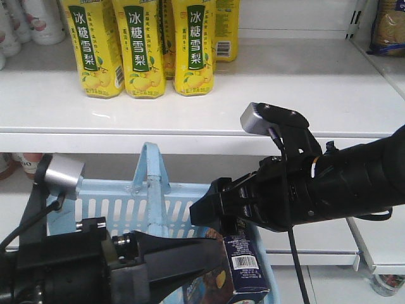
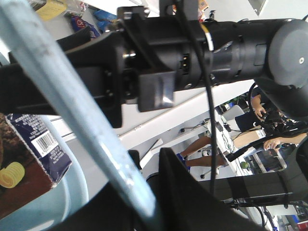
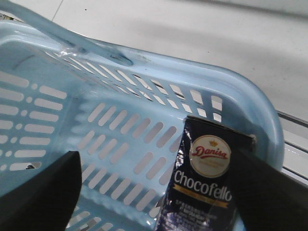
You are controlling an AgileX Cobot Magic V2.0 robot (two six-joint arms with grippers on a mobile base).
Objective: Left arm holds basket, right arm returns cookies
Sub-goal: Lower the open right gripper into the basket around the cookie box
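While your left gripper (image 1: 183, 259) is lying nearest the front camera, its fingers are sitting clamped on a pale blue bar of the basket (image 3: 120, 134), as far as its wrist view shows. Just beyond, the cookies (image 3: 207, 187) are standing on end inside the basket near a rounded corner, and your right gripper (image 3: 156, 168) is hanging over them, fingers spread wide, one just beside the carton. Farther back, yellow bottles (image 1: 142, 50) are sitting on the white shelf (image 1: 285, 82).
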